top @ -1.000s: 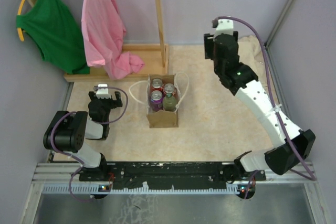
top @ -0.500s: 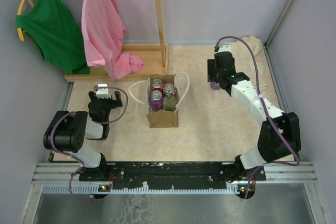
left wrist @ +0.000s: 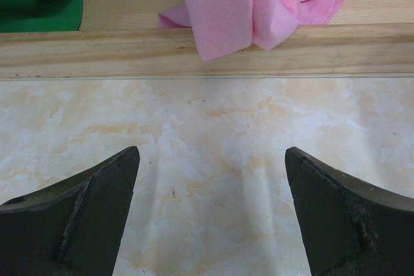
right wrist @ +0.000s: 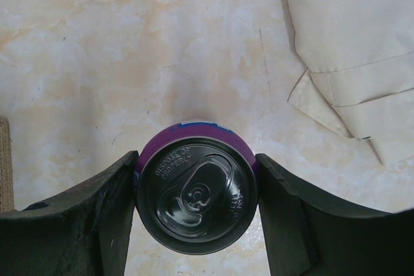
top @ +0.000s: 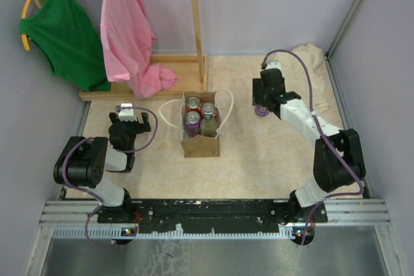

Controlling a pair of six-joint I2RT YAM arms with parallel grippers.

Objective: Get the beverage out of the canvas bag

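Right end effector [right wrist: 196, 176] clamps a purple can [right wrist: 196, 195], left end effector [left wrist: 210, 153] gapes empty, canvas bag [top: 201, 147] holds four drinks [top: 193, 120].

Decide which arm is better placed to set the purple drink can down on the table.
Right. The right end effector is shut on the purple aluminium can over bare marbled tabletop, clear of the small tan-brown canvas bag. The left end effector is open, empty, on the bag's other side.

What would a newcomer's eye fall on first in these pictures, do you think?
The purple can clamped in the right gripper, right of the canvas bag. Next, that open bag mid-table with four drinks inside, and the pink garment and green garment hanging at far left.
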